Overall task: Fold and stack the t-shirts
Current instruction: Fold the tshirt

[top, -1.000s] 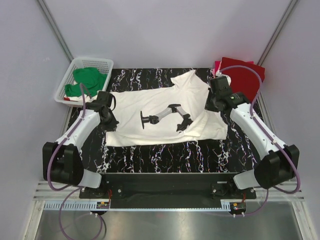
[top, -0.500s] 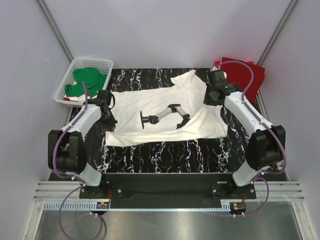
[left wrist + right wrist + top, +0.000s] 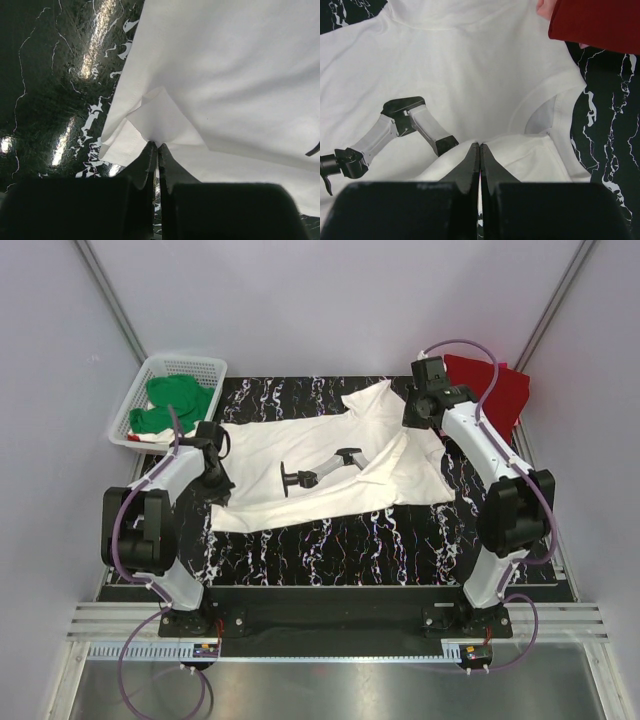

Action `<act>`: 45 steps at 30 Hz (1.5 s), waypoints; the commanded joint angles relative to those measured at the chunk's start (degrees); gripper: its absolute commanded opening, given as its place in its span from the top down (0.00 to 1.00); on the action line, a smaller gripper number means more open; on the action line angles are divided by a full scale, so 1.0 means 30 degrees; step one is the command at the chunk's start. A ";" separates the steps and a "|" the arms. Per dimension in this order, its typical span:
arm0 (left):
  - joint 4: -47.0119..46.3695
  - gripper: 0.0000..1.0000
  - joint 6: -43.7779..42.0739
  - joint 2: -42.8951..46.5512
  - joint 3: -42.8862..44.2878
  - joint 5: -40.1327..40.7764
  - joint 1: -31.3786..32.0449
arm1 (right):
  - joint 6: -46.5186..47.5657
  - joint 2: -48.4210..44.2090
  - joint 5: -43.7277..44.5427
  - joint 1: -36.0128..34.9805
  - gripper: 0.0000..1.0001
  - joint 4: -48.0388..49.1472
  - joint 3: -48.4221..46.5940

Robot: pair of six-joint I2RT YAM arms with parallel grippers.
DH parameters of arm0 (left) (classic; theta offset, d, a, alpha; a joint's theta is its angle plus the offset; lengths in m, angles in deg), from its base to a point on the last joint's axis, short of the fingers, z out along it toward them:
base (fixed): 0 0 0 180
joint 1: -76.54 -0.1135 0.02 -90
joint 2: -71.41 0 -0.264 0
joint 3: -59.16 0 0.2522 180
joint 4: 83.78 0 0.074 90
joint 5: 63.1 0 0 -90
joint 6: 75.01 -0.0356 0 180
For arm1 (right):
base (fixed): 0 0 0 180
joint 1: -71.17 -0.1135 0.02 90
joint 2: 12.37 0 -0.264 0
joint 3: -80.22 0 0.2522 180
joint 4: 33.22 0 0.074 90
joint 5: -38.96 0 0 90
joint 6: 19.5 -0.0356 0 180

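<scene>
Across the black marbled table [image 3: 330, 540] I see the white t-shirt [image 3: 290, 440] spread out, print [image 3: 320, 472] up; my left gripper [image 3: 157, 146] is clenched on a folded corner at its edge; my right gripper [image 3: 480, 146] pinches a raised fold beside the print (red t-shirt [image 3: 600, 22] just beyond). Far left, the green t-shirt [image 3: 178, 398] lies in the basket [image 3: 205, 362].

Your left gripper [image 3: 158, 146] and right gripper [image 3: 480, 146] both reach forward, fingers pinched tight on the white t-shirt [image 3: 300, 440].
</scene>
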 commanded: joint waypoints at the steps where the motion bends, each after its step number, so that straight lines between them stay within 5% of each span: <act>1: -0.0528 0.96 -0.0478 -0.0343 0.0912 0.0111 -0.0230 | 0.0552 0.0646 -0.0186 0.0057 1.00 -0.0272 -0.0735; 7: -0.0381 0.94 -0.0655 -0.0988 0.1469 0.0199 -0.0318 | 0.0435 0.1788 0.1073 0.0116 1.00 -0.0595 -0.1026; 10: -0.0294 0.87 -0.0684 -0.1252 0.1703 0.0287 -0.0435 | 0.0231 0.2666 0.1252 0.0320 1.00 -0.1121 -0.1816; 12: -0.0206 0.77 -0.0684 -0.1369 0.1849 0.0258 -0.0552 | 0.0172 0.3541 0.0931 0.0437 0.91 -0.1472 -0.2634; 13: -0.0089 0.73 -0.0684 -0.1341 0.1908 0.0228 -0.0611 | 0.0172 0.3866 0.0754 0.0554 0.83 -0.1590 -0.2987; 14: 0.0028 0.70 -0.0626 -0.1282 0.1996 0.0228 -0.0640 | 0.0143 0.4188 0.0579 0.0642 0.57 -0.1968 -0.3368; 15: 0.0145 0.59 -0.0596 -0.0963 0.2200 0.0431 -0.0670 | 0.0113 0.4685 0.0374 0.0730 0.45 -0.2175 -0.4155; 18: 0.0759 0.45 -0.0537 0.0381 0.2697 0.1161 -0.0641 | 0.0054 0.4634 0.0400 0.0964 0.13 -0.2587 -0.4893; 20: 0.1228 0.38 -0.0654 0.1233 0.2817 0.1603 -0.0611 | -0.0236 0.3990 0.0634 0.1227 0.02 -0.2558 -0.4634; 26: 0.1144 0.31 -0.0421 0.5012 0.0655 0.1403 -0.0611 | -0.1701 -0.1191 -0.0124 0.2457 0.00 -0.0894 0.1393; 35: -0.2721 0.23 0.1101 0.9467 -0.6725 -0.2754 -0.0611 | -0.4485 -0.8751 -0.4448 0.6819 0.08 0.1717 1.3138; 45: -0.5390 0.22 0.2772 1.0260 -0.9721 -0.2937 -0.0611 | -0.5014 -0.7091 -0.8152 0.9051 0.24 0.5056 1.5964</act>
